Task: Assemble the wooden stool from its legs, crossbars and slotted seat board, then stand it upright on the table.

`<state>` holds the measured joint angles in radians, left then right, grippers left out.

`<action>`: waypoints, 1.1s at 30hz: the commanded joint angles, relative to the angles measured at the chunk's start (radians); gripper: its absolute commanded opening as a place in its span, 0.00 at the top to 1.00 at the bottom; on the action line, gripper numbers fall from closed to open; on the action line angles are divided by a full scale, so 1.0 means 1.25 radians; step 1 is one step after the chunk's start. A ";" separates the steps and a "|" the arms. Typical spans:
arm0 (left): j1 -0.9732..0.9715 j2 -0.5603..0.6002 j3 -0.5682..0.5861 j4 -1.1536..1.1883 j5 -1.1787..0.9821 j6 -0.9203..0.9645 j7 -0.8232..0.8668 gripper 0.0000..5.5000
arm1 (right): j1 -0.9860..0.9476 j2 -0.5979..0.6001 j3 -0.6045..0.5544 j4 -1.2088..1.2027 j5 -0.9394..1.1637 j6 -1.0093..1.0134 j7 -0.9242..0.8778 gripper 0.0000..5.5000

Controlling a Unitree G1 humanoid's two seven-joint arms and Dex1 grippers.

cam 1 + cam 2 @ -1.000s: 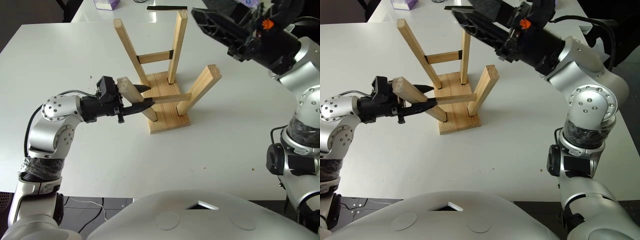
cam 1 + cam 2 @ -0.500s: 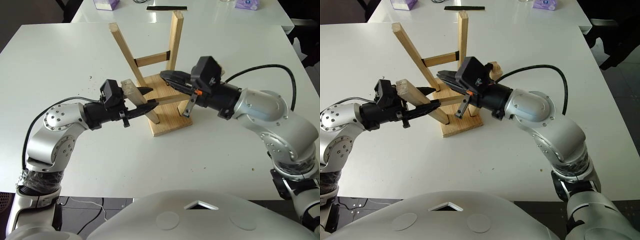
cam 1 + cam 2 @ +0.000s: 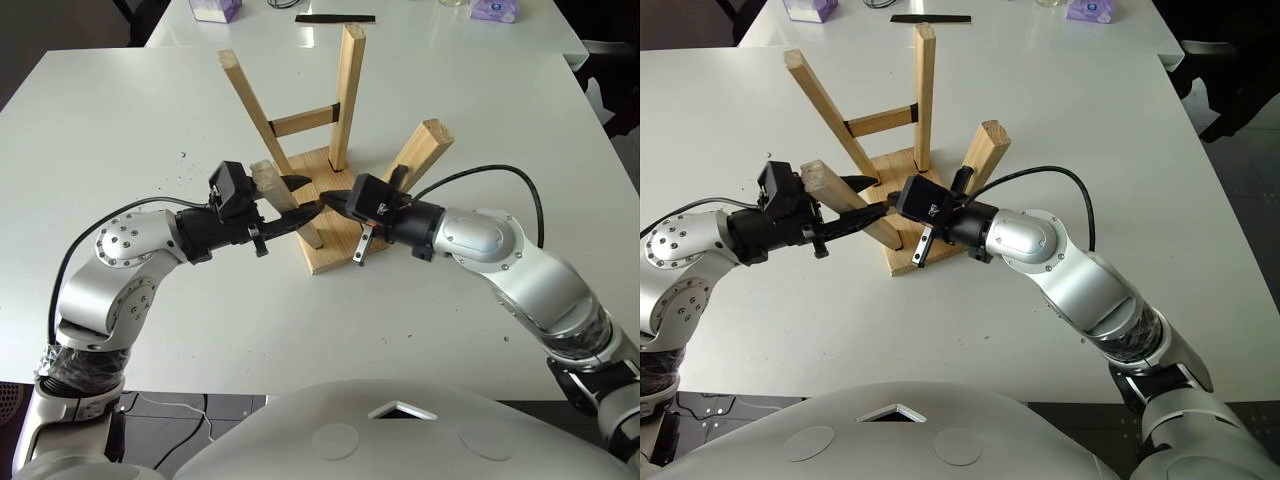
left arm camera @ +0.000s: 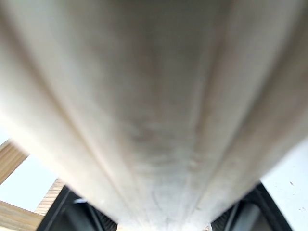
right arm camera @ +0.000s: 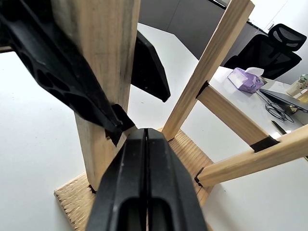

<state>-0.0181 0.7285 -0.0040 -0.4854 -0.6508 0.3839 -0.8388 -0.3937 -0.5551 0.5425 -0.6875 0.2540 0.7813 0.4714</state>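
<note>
Left eye view: my left gripper (image 3: 305, 195) clamps the near leg (image 3: 268, 182), steadying the upturned stool (image 3: 347, 90) on the table (image 3: 120, 110) (seat board (image 3: 325, 258) down). My right gripper (image 3: 330, 199), fingers pressed together on nothing, noses at that leg's joint.

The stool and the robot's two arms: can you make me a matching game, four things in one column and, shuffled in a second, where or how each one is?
Things
1. seat board
2. far crossbar
3. left gripper
4. right gripper

Place or state
A. fingers pressed together, tips by the near leg
B. lying flat on the table
C. fingers on either side of the near leg
D. joining the two tall legs

Pairs: 1-B, 2-D, 3-C, 4-A
</note>
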 commanded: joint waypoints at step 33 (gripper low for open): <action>-0.189 0.111 -0.206 0.297 0.143 -0.105 -0.316 0.63 | -0.100 0.042 -0.697 0.134 0.587 0.052 -0.129 1.00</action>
<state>-0.2889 0.7889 -0.1693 -0.1851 -0.6117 0.2233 -1.1187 -0.5762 -0.4088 -0.2826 -0.5892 1.0890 0.8335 0.3418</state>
